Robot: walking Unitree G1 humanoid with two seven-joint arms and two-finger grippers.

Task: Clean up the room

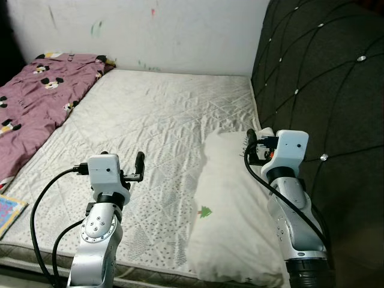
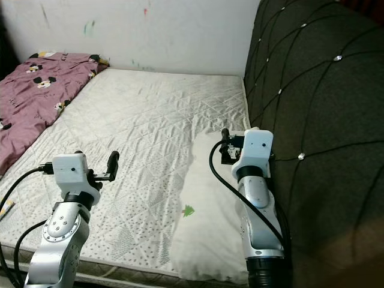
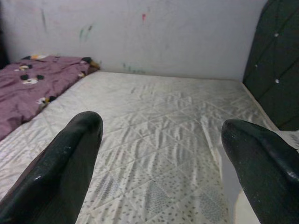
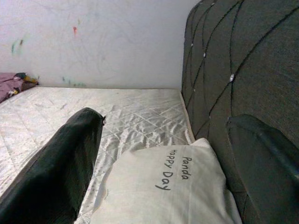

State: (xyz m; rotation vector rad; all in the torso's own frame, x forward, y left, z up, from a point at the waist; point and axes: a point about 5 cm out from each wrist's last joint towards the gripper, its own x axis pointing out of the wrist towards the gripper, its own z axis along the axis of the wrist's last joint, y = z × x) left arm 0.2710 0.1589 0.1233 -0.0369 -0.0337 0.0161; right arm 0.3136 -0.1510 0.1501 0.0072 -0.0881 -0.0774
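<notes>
A white pillow [image 1: 231,210] printed with a small green tree lies on the bare white mattress [image 1: 156,114], along the dark tufted headboard [image 1: 324,78]. In the right wrist view the pillow [image 4: 173,186] reads "Happy Day Panda". My right gripper [image 1: 252,146] hovers over the pillow's far end, close to the headboard, open and holding nothing. My left gripper [image 1: 138,169] is raised above the mattress's near part, left of the pillow, open with nothing between its fingers [image 3: 70,158]. A purple blanket [image 1: 36,102] with cartoon mice lies crumpled along the mattress's left side.
A white wall [image 1: 180,30] with coloured marks closes off the far edge of the bed. A colourful flat item [image 1: 9,213] lies low at the left, beside the mattress's near corner. The mattress's front edge [image 1: 156,273] runs just below my arms.
</notes>
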